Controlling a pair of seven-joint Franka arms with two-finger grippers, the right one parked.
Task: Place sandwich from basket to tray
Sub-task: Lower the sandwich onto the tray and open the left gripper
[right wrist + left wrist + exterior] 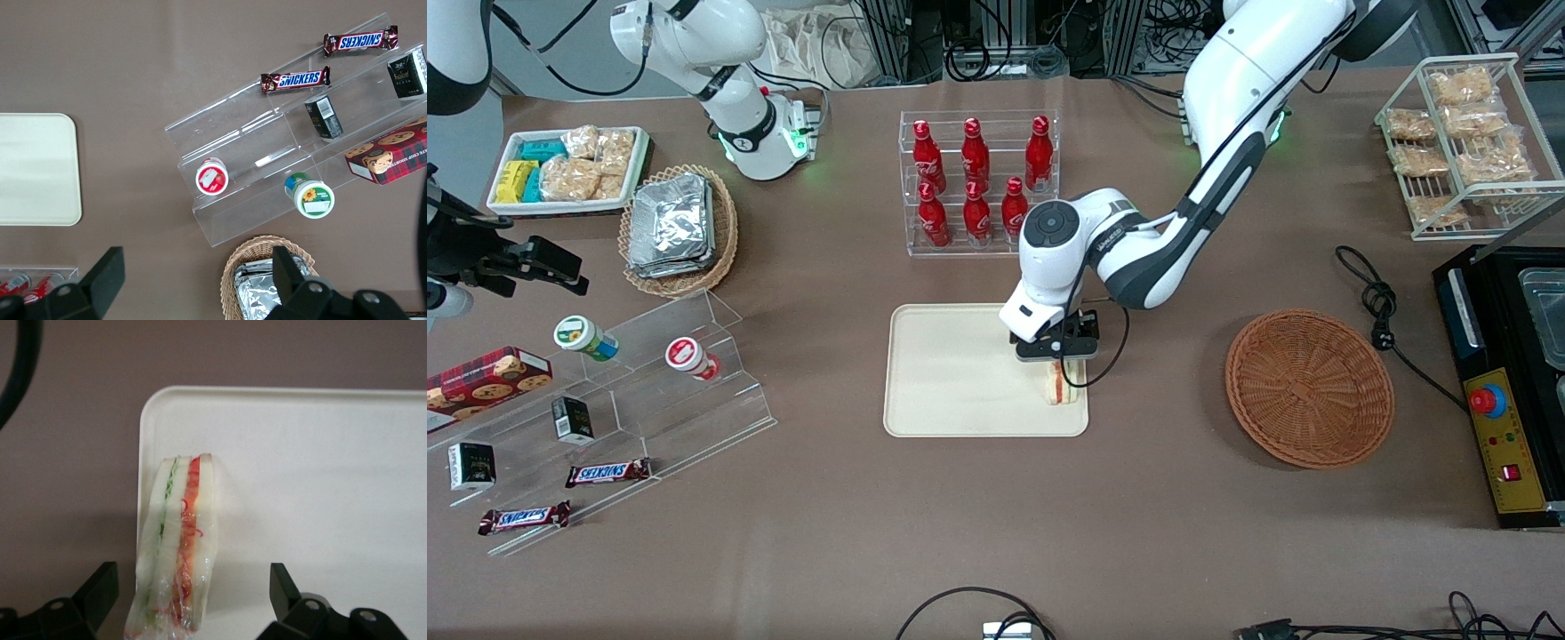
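Hovering low over the tray's [951,373] corner nearest the basket [1309,388], the gripper [1056,356] has its fingers [100,587] spread apart, one on each side of the sandwich [179,547] with clear gaps between pads and bread, so nothing is clamped. That sandwich stands on edge directly under the gripper, resting on the tray right by its rim at the end toward the working arm, and in the front view it shows just below the black fingers, farther from the camera than they are. It is a pale white wedge in clear wrap, with a thin green layer and an orange-red layer running lengthwise between the bread slices. The cream tray around it is otherwise bare, and the round reddish-brown wicker basket sits well apart, toward the working arm's end of the table, with nothing in it. Farther from the camera than the tray, a clear rack holds red bottles [975,182] with white script too small to read. Toward the parked arm's end, a stepped clear stand carries two bars [295,80] marked SNICKERS, two small dark boxes [572,420], two tipped cups [691,358] and a red plaid cookie box [482,382] whose print I cannot make out in full.
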